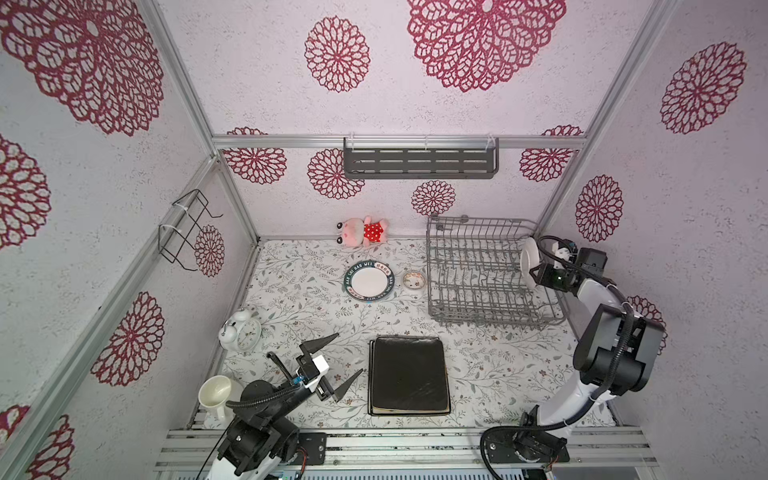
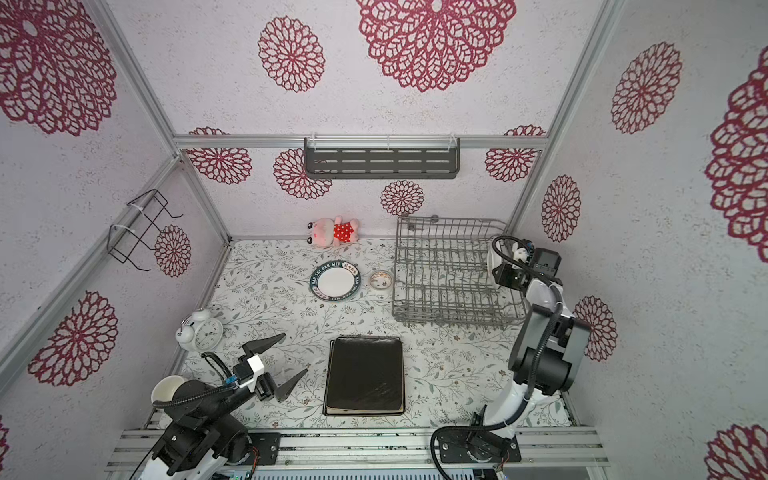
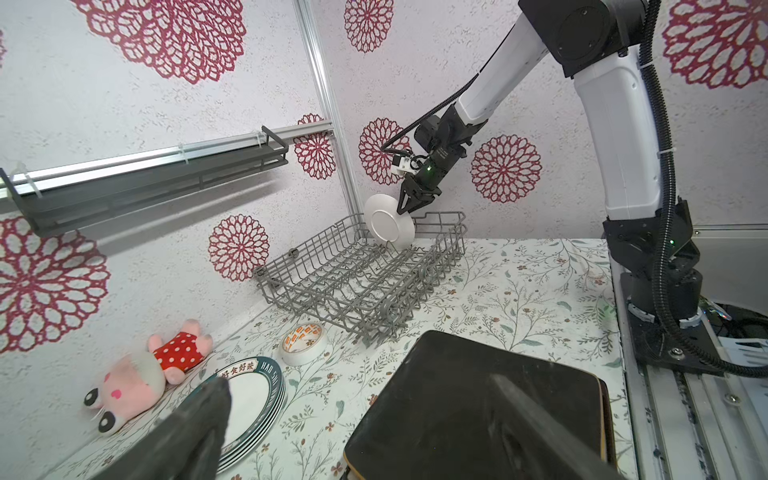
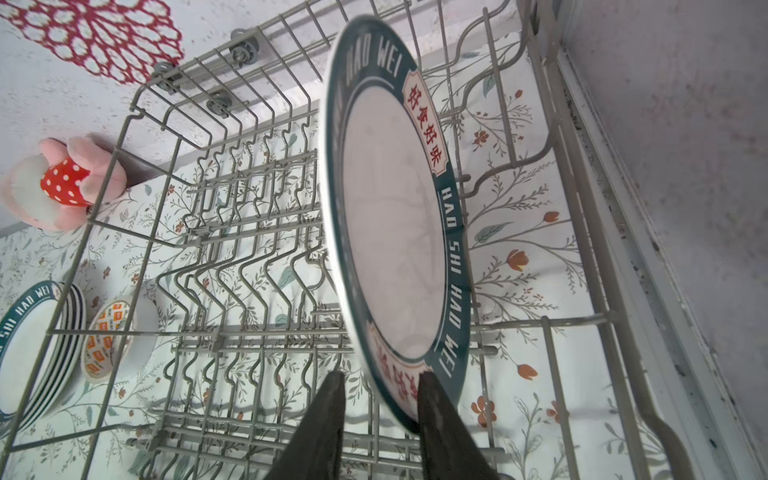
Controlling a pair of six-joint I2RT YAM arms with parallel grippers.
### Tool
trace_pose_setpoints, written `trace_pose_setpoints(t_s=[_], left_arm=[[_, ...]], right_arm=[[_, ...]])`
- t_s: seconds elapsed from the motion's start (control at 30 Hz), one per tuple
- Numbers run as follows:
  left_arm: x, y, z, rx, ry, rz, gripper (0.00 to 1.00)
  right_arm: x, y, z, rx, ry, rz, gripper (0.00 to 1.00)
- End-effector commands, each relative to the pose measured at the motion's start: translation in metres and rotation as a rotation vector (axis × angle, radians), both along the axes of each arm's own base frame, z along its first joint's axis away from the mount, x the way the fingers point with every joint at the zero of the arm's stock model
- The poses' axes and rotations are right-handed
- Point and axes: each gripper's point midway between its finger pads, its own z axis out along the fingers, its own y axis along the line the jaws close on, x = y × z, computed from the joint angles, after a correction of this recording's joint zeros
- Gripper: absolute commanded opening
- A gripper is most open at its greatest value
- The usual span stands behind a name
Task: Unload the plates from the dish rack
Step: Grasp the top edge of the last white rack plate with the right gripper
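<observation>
Here the right gripper (image 4: pixel 379 376) straddles the plate (image 4: pixel 395 208) rim, fingers (image 4: pixel 328 419) apart.

Noted dark charcoal on the right claw (image 4: pixel 380 376); at its tips, a round plate (image 4: pixel 390 216) with white centre, dark teal band, white lettering and cream panels of red characters. Found plain grey wire in the dish rack (image 4: pixel 249 331) below the claw. Beyond the rack from the claw, saw the same teal-and-white on stacked round plates (image 1: pixel 369 280) and orange-and-white print inside a roll of tape. Well apart from the claw, recorded glossy black on a book (image 1: pixel 409 374). Made out grey-green sprigs and small orange flowers on the white tablecloth (image 1: pixel 311 311).
</observation>
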Motion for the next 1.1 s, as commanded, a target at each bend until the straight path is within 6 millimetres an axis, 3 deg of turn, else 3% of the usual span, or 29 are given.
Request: trace_pose_setpoints(t_s=[0.0, 0.4, 0.7, 1.07], left_arm=[[0.002, 0.001, -0.004, 0.005, -0.003, 0.012, 0.97], [0.004, 0.001, -0.006, 0.008, 0.003, 0.016, 0.97], [0.004, 0.002, -0.006, 0.01, 0.006, 0.018, 0.97], [0.003, 0.002, -0.004, 0.004, -0.002, 0.016, 0.97]], right_arm=[[0.009, -0.002, 0.014, -0.024, -0.051, 0.04, 0.29], [0.018, 0.0, 0.003, 0.005, -0.07, 0.152, 0.19], [0.015, 0.004, -0.008, 0.011, -0.067, 0.21, 0.11], [0.009, 0.0, -0.003, -0.05, -0.022, 0.255, 0.07]])
